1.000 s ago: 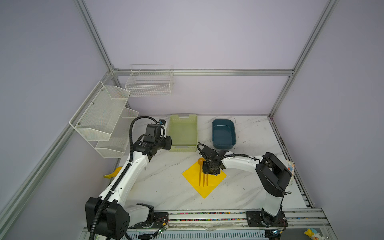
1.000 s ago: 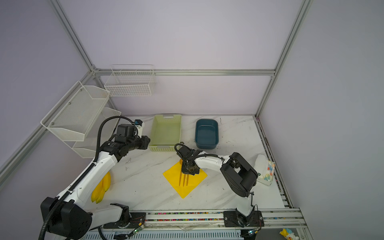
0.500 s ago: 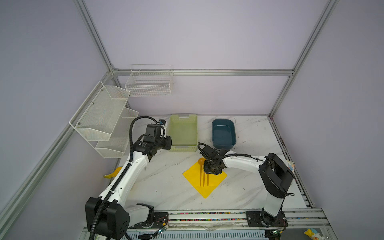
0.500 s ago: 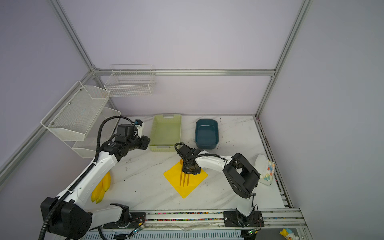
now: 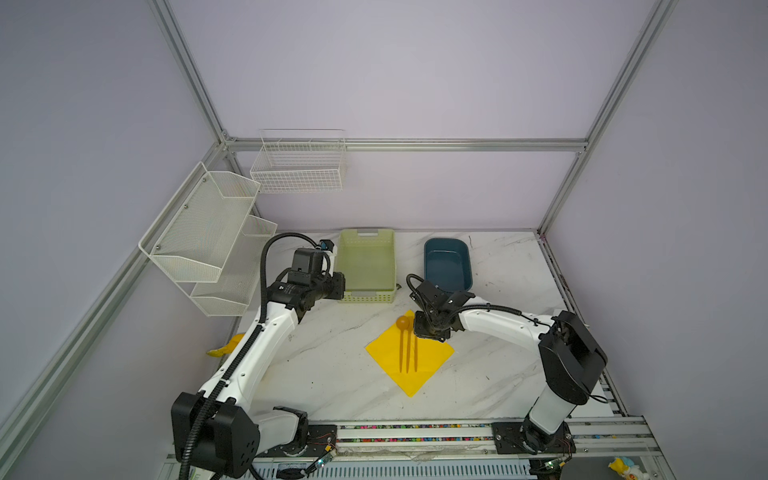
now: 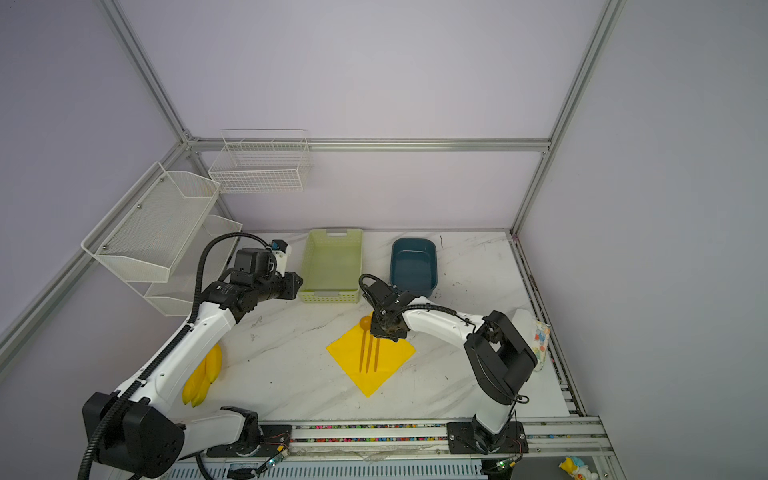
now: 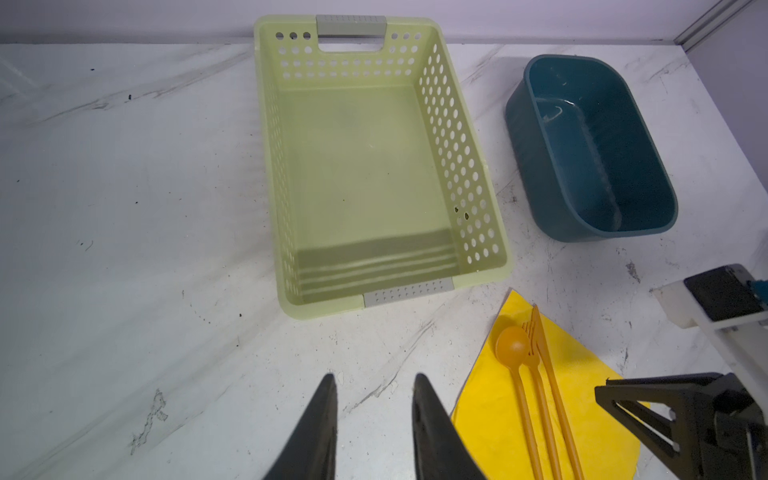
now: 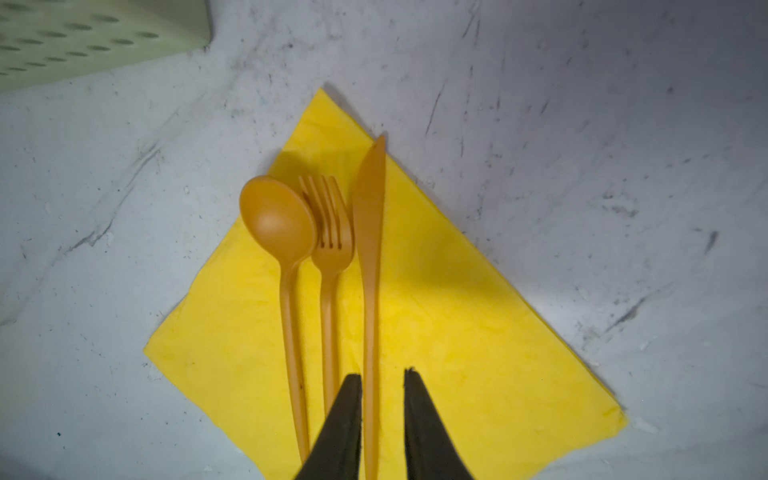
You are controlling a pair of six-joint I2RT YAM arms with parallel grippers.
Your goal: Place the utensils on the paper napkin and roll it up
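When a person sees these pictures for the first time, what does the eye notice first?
The bright yellow napkin lies like a diamond in the middle of the pale table, with an orange spoon, fork and knife side by side on it. The right tool hangs low over the knife's handle, its jaws a little apart.

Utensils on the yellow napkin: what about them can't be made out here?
- Handle ends of the utensils: right wrist view, cut off by the picture edge and the fingers of the right gripper.
- Knife blade: both top views, under the right gripper.
- Fork tines: both top views, too small.
- Whether the fingers touch the knife: unclear.
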